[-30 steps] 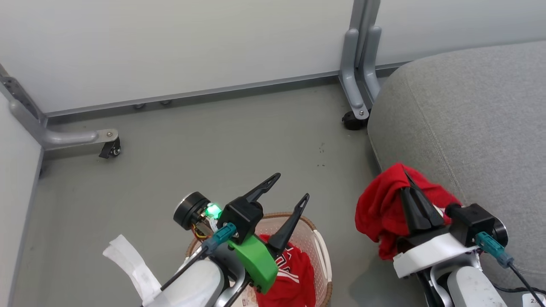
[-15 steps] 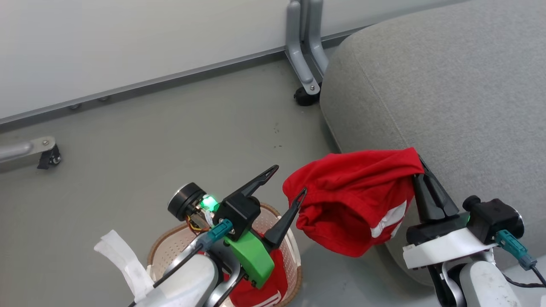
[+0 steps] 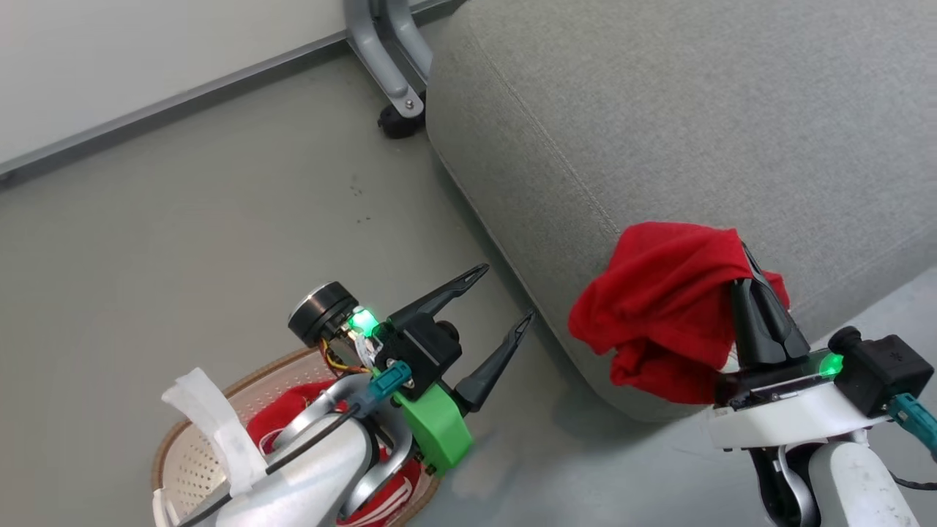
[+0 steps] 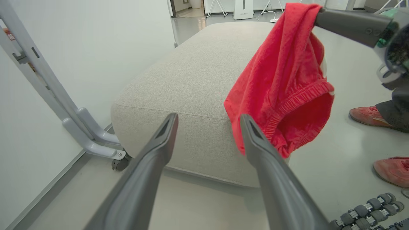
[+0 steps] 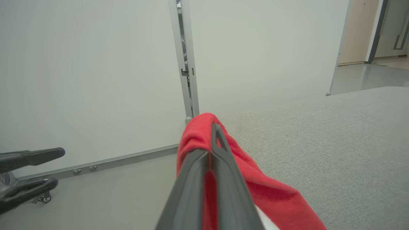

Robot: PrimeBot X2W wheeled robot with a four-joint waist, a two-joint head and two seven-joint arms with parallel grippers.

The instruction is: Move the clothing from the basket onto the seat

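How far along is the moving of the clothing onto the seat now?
Done: one red garment is out of the basket. In hand: the right gripper, jaws shut, holds it in the air at the edge of the seat. Remaining: lay it down, then fetch the other red garment from the basket; the left gripper is open.

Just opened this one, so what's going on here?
The right gripper is shut on a red garment, which hangs in the air at the near edge of the grey seat and is not yet laid on it. The left gripper is open and empty, above the floor beside the basket. A second red garment lies in the basket.
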